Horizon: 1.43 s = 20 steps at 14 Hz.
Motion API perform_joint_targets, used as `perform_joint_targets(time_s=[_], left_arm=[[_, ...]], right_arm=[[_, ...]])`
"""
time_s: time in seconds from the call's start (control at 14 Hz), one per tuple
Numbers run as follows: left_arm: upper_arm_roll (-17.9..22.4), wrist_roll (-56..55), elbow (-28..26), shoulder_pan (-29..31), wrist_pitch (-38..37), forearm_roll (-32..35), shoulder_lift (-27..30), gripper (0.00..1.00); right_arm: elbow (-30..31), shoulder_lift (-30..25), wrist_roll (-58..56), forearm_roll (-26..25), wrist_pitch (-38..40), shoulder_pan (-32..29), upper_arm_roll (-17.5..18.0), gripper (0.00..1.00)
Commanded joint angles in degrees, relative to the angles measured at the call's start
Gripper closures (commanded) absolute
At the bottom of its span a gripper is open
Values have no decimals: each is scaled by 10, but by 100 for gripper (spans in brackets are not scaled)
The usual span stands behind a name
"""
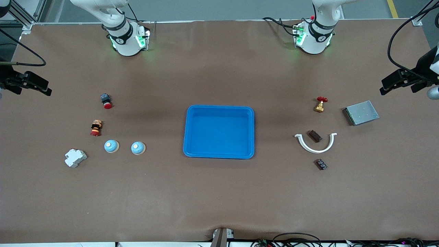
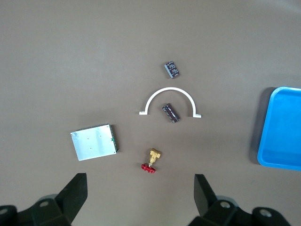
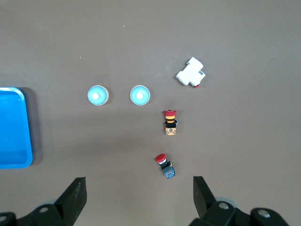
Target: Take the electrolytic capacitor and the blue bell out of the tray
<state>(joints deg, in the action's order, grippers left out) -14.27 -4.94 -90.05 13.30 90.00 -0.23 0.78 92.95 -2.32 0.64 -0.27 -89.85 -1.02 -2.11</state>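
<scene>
Both grippers, left gripper [image 2: 138, 197] and right gripper [image 3: 138, 197], hover spread and empty at the desk ends. Tray [image 1: 218, 131] sits empty mid-desk; capacitors [image 1: 314, 136] lie toward the left arm, blue bells [image 1: 138, 148] toward the right arm.

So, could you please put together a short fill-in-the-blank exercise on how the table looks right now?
1. The blue tray holds ____ objects.
2. The number of blue bells on the table is ____.
3. One dark capacitor lies inside the white ____-shaped bracket.
4. The red-handled brass valve sits beside the grey metal ____.

Missing words: no; two; arc; box
</scene>
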Motion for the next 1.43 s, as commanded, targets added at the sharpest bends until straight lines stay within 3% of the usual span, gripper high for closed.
perform_joint_targets(time_s=[0.0, 1.36], left_arm=[[-2, -2, 13, 2, 2, -1, -4, 0], [5, 4, 26, 6, -15, 1, -2, 0]], right_arm=[[29, -25, -1, 2, -13, -10, 8, 0], [4, -18, -9, -4, -18, -8, 8, 0]])
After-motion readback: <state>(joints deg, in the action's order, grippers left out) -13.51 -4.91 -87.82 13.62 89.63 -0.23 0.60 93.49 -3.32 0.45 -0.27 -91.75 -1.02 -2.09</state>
